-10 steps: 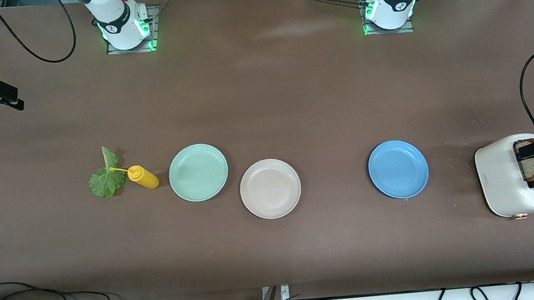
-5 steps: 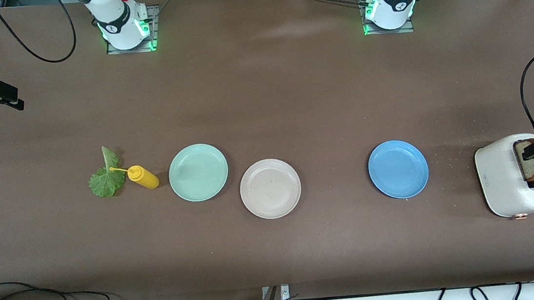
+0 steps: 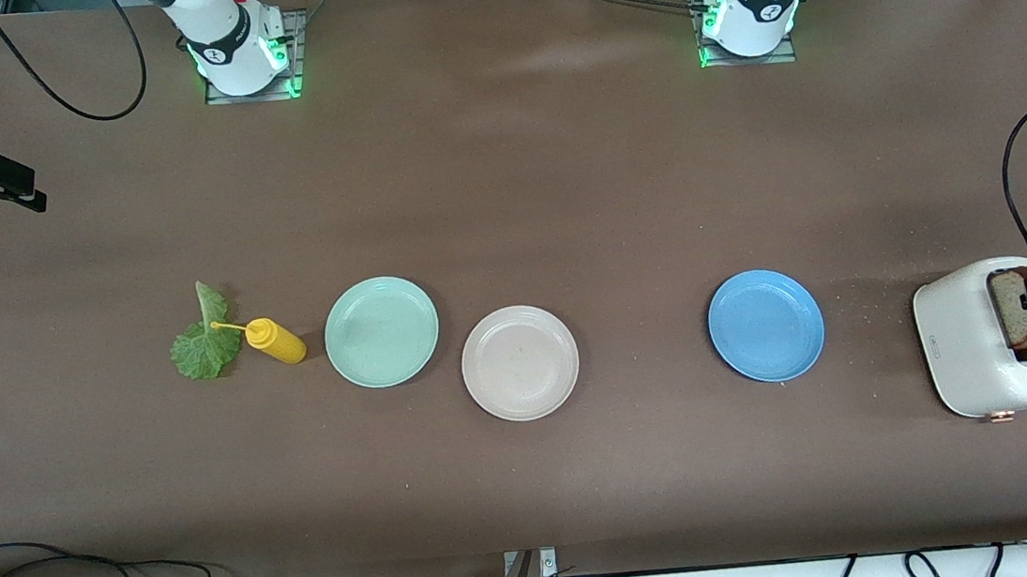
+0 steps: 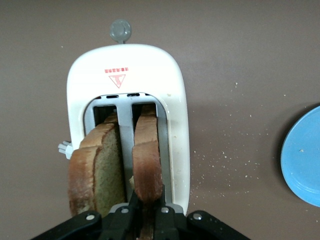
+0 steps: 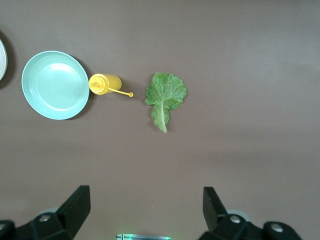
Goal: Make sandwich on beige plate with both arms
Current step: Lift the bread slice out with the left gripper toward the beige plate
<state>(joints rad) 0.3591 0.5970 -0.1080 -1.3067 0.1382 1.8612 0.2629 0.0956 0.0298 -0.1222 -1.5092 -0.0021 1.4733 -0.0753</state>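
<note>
Gripping one slice of brown, dark-crusted bread (image 4: 148, 160), the left claw (image 4: 142, 212) sits over the white two-slot toaster (image 3: 971, 343) at the left arm's end of the table (image 3: 504, 186). Its fingers are nearly closed, pinched on either face of that slice, which stands upright in one slot. A second brown slice (image 4: 97, 167) leans in the other slot just beside the claw, touching neither finger as far as the left wrist view shows. Crumbs speckle the table between the toaster and the round blue plate (image 3: 766, 325), which lies well apart from the left claw, toward the middle of the table.

The right claw (image 5: 145, 210) waits in the air over bare table at the right arm's end, its two black fingers spread wide with nothing between them. Ahead of it in the right wrist view lie the ruffled green lettuce leaf (image 5: 165, 97), the yellow squeeze bottle (image 5: 106, 84) on its side with its nozzle pointing at the leaf, and the round mint green plate (image 5: 55, 85).

The plain round beige plate (image 3: 521, 362), with nothing on it, lies just beside the mint green plate, well apart from both claws and closer to the right claw's group of things than to the toaster.
</note>
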